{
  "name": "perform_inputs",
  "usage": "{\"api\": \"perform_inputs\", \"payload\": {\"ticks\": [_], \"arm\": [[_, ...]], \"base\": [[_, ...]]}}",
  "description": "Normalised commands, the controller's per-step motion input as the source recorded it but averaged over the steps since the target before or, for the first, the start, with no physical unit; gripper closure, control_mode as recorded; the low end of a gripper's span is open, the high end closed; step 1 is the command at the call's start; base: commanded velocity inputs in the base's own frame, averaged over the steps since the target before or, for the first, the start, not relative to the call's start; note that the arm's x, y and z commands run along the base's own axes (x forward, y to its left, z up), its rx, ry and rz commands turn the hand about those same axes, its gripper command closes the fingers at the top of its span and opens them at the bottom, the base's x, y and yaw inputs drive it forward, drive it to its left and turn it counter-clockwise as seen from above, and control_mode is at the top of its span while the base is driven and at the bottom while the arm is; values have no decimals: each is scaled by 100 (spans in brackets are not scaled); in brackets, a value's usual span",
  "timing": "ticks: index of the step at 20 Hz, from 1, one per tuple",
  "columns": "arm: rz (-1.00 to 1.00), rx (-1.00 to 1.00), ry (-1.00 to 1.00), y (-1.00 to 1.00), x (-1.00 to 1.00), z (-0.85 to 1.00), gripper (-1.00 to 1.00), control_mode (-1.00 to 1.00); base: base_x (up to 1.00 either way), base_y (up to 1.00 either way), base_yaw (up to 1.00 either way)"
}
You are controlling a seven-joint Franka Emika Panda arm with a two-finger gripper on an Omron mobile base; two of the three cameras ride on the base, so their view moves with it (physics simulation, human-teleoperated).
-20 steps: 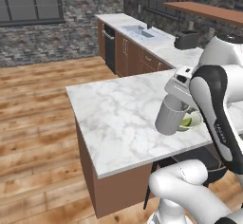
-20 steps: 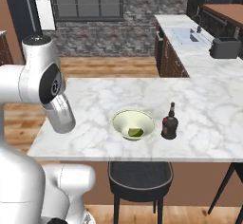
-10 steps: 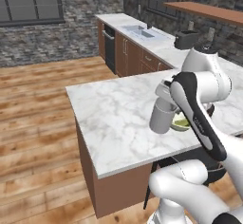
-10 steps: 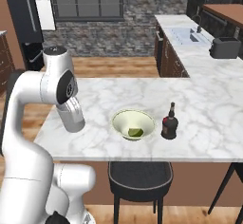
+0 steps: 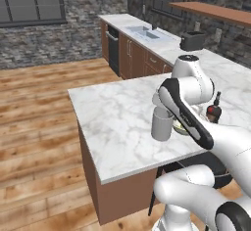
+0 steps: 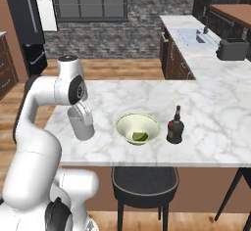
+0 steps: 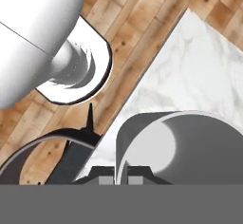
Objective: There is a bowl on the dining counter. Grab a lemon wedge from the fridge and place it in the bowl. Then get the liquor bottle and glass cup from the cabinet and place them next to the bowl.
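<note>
On the dining counter (image 6: 206, 103) — one bowl (image 6: 138, 128), one lemon wedge (image 6: 140, 136), one liquor bottle (image 6: 175, 126); in my gripper — one glass cup (image 6: 81, 123).

No legible text, label, brand, number or sign in any view. The liquor bottle (image 6: 175, 127), near the front edge of the dining counter (image 6: 211, 112), carries a small reddish patch on its dark body; too small to tell whether it bears lettering. The glass cup (image 6: 81, 124) and the bowl (image 6: 138, 127) show plain surfaces, no markings.
</note>
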Motion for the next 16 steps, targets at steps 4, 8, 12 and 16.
{"api": "perform_inputs", "payload": {"ticks": [4,8,12,16], "arm": [[0,0,0,0,32,-30,100,-100],[0,1,-2,0,25,-25,100,-100],[0,2,0,0,28,-25,100,-100],[0,0,0,0,37,-22,100,-100]], "base": [[0,0,0],[0,0,0],[0,0,0],[0,0,0]]}}
